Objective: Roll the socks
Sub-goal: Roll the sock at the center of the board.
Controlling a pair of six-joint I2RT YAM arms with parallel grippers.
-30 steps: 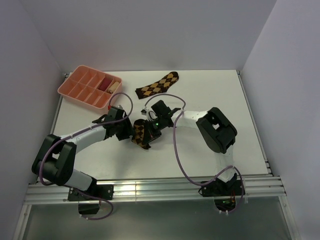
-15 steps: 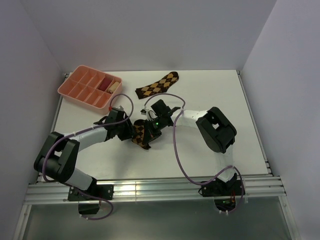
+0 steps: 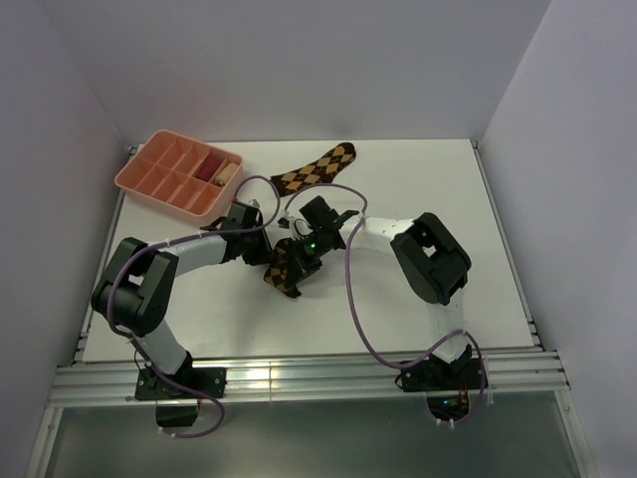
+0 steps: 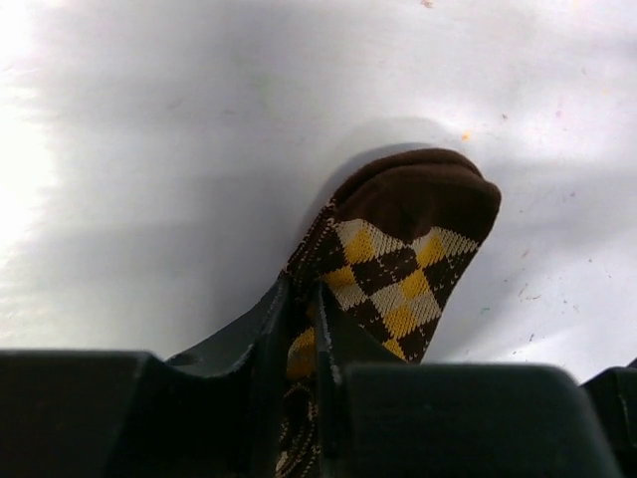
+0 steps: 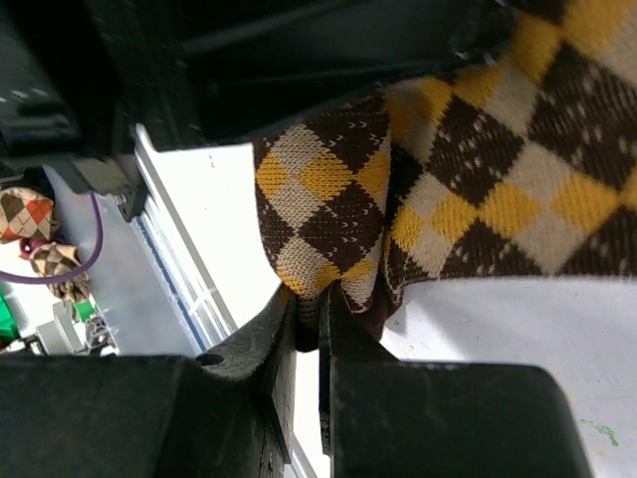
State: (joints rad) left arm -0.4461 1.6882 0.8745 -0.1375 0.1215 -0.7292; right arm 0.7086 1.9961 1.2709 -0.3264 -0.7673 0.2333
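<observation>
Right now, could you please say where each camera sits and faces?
Top: above and behind, looking down at the table; both arms show.
Left wrist: on the left arm, facing the sock past the left gripper.
Right wrist: on the right arm, facing the same sock past the right gripper.
Shared: that sock.

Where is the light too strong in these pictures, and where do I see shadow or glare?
Left wrist view: the table is washed out to white at the left edge, and a soft shadow lies around the toe of the sock. Right wrist view: the sock's weave is sharp. Top view: even light, with glare on the metal rail.
</observation>
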